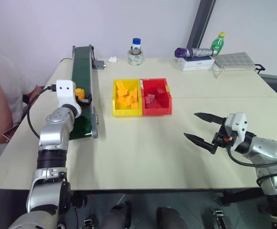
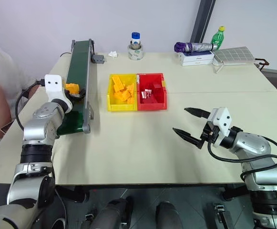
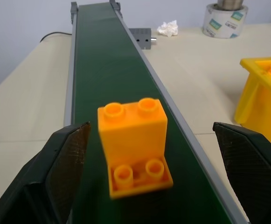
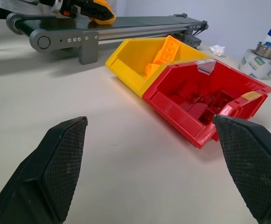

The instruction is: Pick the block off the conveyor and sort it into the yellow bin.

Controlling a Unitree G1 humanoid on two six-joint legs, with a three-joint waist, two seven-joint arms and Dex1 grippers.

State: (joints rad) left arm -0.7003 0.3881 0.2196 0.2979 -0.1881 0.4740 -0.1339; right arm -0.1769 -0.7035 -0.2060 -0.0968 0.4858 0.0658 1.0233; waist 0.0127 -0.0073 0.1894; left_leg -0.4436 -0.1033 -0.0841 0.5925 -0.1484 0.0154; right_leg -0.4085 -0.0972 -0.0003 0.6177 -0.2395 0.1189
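The left gripper (image 3: 149, 154) is reaching over the conveyor (image 1: 83, 71), its fingers apart around the block (image 3: 133, 144) without touching it. The right gripper (image 1: 202, 128) is hovering open over the table (image 1: 143, 143), in front and to the right of the red bin.

Head views overlook table (image 1: 143, 157); wrist views sit low, close.

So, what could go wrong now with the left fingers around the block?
1. The block stands between the left fingers with gaps on both sides; an uneven closing might tip it or push it along the conveyor.
2. The red bin adjoins the yellow bin; a careless drop could land in the wrong one.
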